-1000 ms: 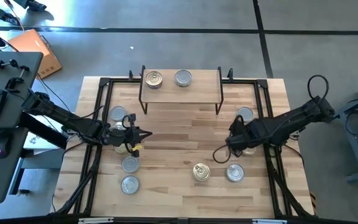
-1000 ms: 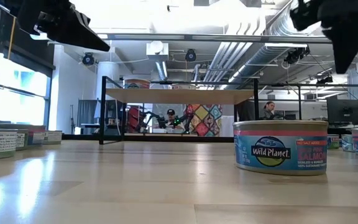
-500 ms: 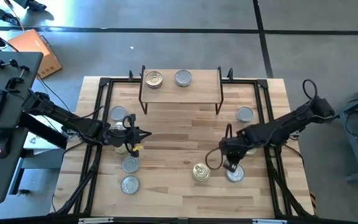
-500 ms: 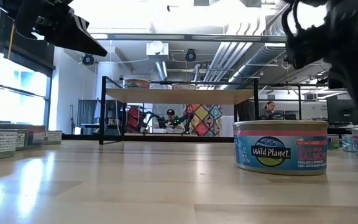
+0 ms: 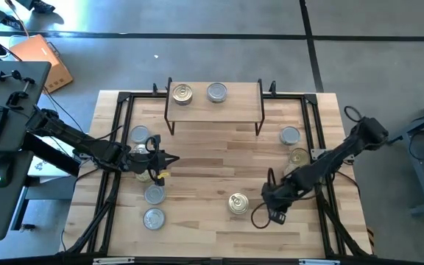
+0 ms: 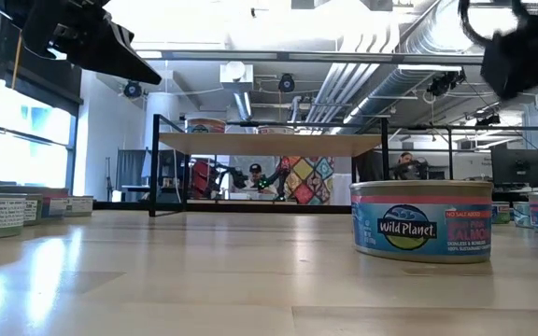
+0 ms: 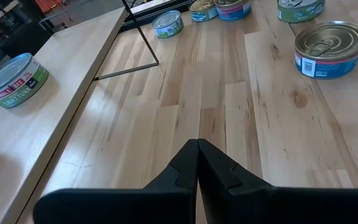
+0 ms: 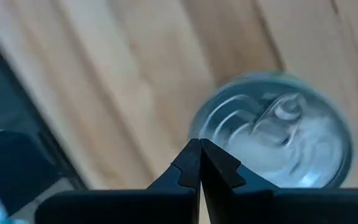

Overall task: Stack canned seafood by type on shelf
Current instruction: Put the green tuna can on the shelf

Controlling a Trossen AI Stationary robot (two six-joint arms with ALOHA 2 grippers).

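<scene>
The shelf (image 5: 216,103) stands at the table's far middle with two tins (image 5: 182,93) (image 5: 216,92) on its top. Other tins rest on the tabletop: several at the left (image 5: 154,193) and several at the right (image 5: 290,135), among them a gold-lidded one (image 5: 237,203). My left gripper (image 5: 174,157) (image 7: 197,146) is shut and empty, held above the table at the left. My right gripper (image 5: 274,206) (image 8: 199,146) is shut and empty, above a silvery tin (image 8: 278,134) at the near right. In the high view my arm hides that tin.
A black metal frame (image 5: 120,147) runs along the table's edges. A "Wild Planet" tin (image 6: 421,219) stands close in the low view. Bare wood lies in the table's middle between the two arms (image 5: 212,162).
My right gripper has gone toward the table's near edge, from beside the right-hand tins to a place above the silvery tin at the near right, which it now covers in the high view. It has stayed shut. My left arm has kept still.
</scene>
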